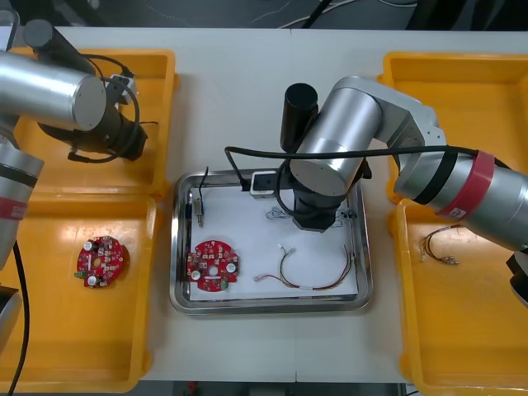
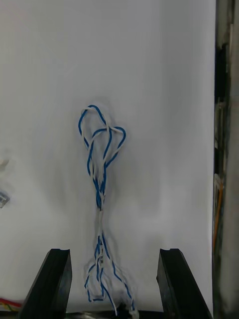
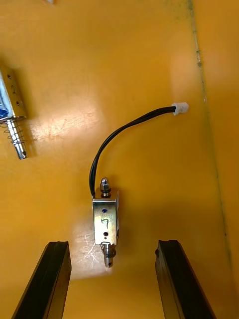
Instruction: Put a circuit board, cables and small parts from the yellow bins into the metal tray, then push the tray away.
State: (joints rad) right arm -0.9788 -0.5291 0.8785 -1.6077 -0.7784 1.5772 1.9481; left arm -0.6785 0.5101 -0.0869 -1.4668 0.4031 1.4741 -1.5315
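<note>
The metal tray (image 1: 183, 247), white inside, holds a round red circuit board (image 1: 212, 265), a red and yellow cable (image 1: 313, 279) and a small metal part (image 1: 199, 208) with a black lead. My right gripper (image 2: 114, 256) hangs open low over the tray floor. A twisted blue and white cable (image 2: 102, 164) lies loose on the floor between its fingers and beyond them. My left gripper (image 3: 112, 249) is open over the far left yellow bin (image 1: 157, 74). It straddles a small metal part (image 3: 105, 219) whose black cable (image 3: 124, 134) ends in a white plug.
A second small metal part (image 3: 12, 117) lies in the same bin. The near left bin (image 1: 49, 330) holds another circuit board (image 1: 102, 258). A cable (image 1: 441, 246) lies in the near right bin (image 1: 470, 346). The tray's wall (image 2: 224, 149) stands close beside my right gripper.
</note>
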